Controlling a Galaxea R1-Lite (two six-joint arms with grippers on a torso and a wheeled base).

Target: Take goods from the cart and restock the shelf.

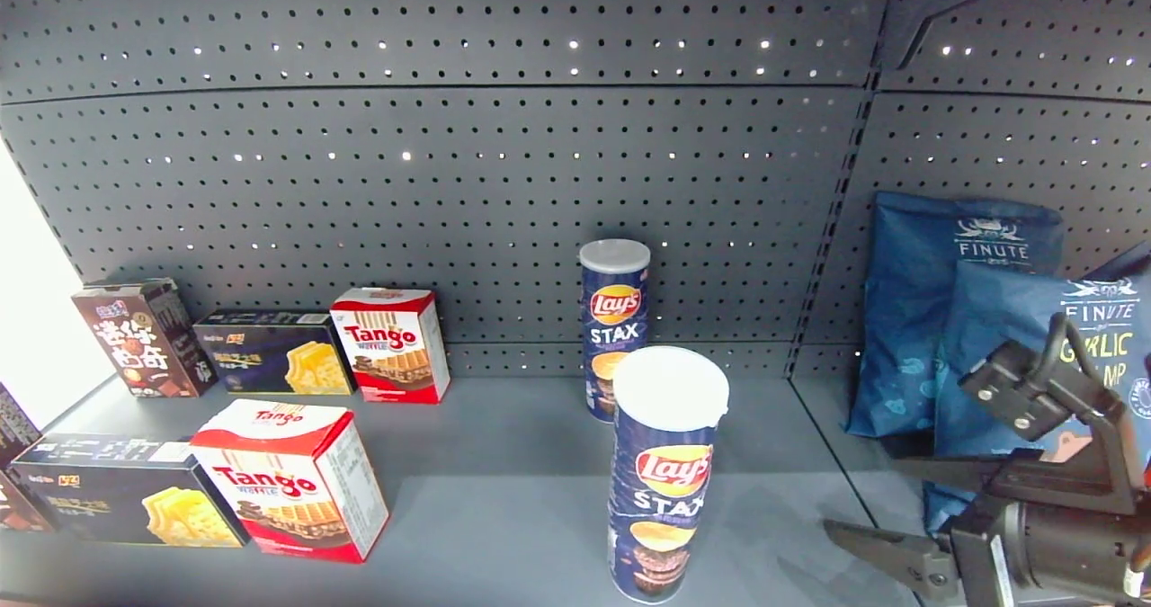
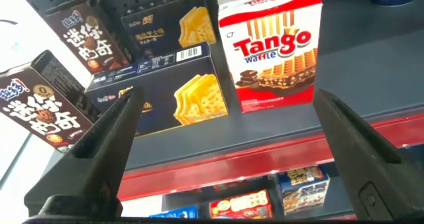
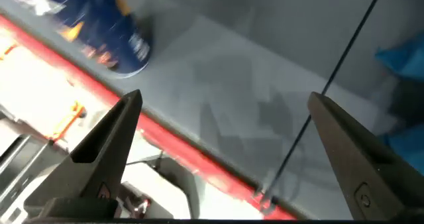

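Both my right gripper (image 1: 863, 497) and left gripper (image 2: 225, 95) gape wide and empty, and the front can (image 1: 664, 472) stands upright at 6 o'clock on the shelf (image 1: 504, 463) edge, so I'd back the right arm out toward 4 o'clock without brushing it.

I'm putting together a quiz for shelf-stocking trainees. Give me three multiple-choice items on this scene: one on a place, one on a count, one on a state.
1. Where on the grey metal shelf do the blue snack bags stand?
A. its right end
B. its left end
C. its middle

2. How many tall blue cylindrical chip cans stand on the shelf?
A. one
B. two
C. four

3. What state is the right tool in?
A. open and empty
B. shut on a can
C. shut on a box

Answers:
1. A, the bags lean against the back panel at the robot's right.
2. B, one can stands behind the other.
3. A, its jaws stand wide apart with nothing between.
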